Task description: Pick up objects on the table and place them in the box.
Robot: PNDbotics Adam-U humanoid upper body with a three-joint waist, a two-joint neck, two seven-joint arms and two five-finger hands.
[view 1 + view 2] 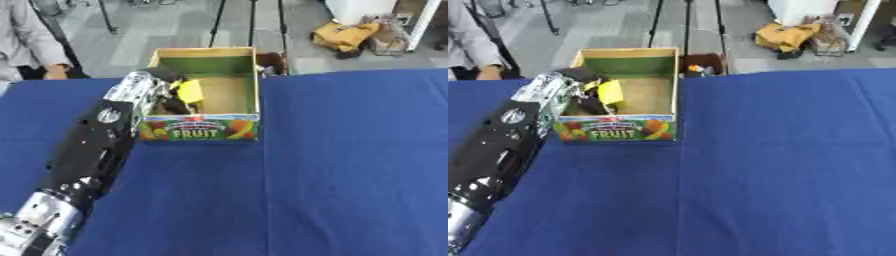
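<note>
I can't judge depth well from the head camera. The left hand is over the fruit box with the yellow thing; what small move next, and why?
Probably open the fingers and let go. The left hand already reaches over the left wall of the fruit box, and the yellow object in its fingers sits inside the walls above the cardboard floor, so it should drop in.

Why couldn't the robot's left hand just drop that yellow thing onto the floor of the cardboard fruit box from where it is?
It probably can. The left hand already reaches over the open-topped cardboard fruit box's left wall, fingers curled round the yellow object, with bare brown box floor beneath and nothing visibly blocking.
</note>
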